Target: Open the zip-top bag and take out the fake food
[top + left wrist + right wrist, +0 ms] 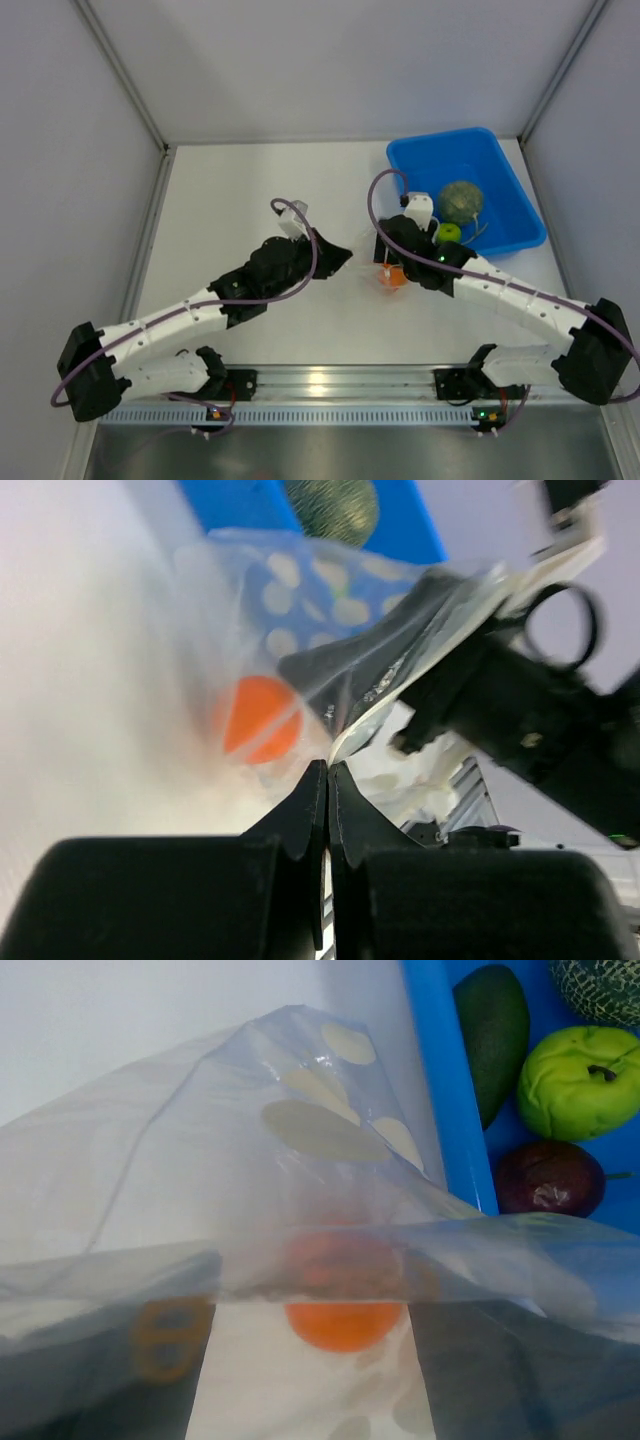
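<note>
Table (pixel 250 180): carries all items. Bin (pixel 430 165): stands at the far right.

Bag (pixel 300 1130): lies just left of the bin, held up off the table between the two claws, and its mouth appears pulled open.

Left claw (pixel 327 780): fingers together, apparently nipping the bag's lip. Right claw (pixel 392 252): fingers show as dark shapes through the film, standing apart.

Melon (pixel 461 201), avocado (pixel 492 1030), apple (pixel 580 1080) and dark fruit (pixel 550 1177): all in the bin.

Orange (pixel 260 718): inside the bag.

Assessment: opening looks largely done. Only the orange is left to take out.
</note>
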Robot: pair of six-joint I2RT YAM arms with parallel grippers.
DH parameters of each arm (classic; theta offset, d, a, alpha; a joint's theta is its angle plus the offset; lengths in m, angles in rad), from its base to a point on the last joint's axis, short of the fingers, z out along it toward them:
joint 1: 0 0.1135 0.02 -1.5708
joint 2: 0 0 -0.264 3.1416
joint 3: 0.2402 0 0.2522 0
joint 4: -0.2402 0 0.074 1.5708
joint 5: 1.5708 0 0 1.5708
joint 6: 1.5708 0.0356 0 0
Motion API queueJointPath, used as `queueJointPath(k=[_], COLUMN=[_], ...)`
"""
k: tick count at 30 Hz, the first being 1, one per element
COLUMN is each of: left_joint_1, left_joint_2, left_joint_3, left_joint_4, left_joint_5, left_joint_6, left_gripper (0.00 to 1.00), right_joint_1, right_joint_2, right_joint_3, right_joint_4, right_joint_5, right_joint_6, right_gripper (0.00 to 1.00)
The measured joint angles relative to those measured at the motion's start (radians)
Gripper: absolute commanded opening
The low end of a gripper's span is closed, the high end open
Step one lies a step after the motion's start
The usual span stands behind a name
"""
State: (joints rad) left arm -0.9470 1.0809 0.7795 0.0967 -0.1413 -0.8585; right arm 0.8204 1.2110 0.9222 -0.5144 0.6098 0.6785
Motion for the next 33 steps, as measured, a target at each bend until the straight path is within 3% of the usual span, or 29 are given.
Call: queueJointPath(k=[8,22,33], left_joint_1=[0.000,-0.055,-0.164], left_joint_2=[0.108,0.124,0.181], left_joint_3=[-0.100,-0.078,0.016], left_joint_4=[0.005,-0.005,-0.084], left_joint_5=[-0.027,-0.047,-0.214], left_joint_6=[-0.081,-0.085,-0.081], left_gripper=[0.00,0.00,0.00], right_joint_1=[0.002,0.011,0.011], right_joint_2=[0.130,0.037,0.038], right_joint_3=[0.026,-0.060,-0.097], right_joint_4=[-0.084,-0.192,-0.267], right_joint_5=[-0.101,-0.213,-0.229], right_joint_6=[-0.096,-0.066,-0.047], right_gripper=[0.75,0.71,0.71])
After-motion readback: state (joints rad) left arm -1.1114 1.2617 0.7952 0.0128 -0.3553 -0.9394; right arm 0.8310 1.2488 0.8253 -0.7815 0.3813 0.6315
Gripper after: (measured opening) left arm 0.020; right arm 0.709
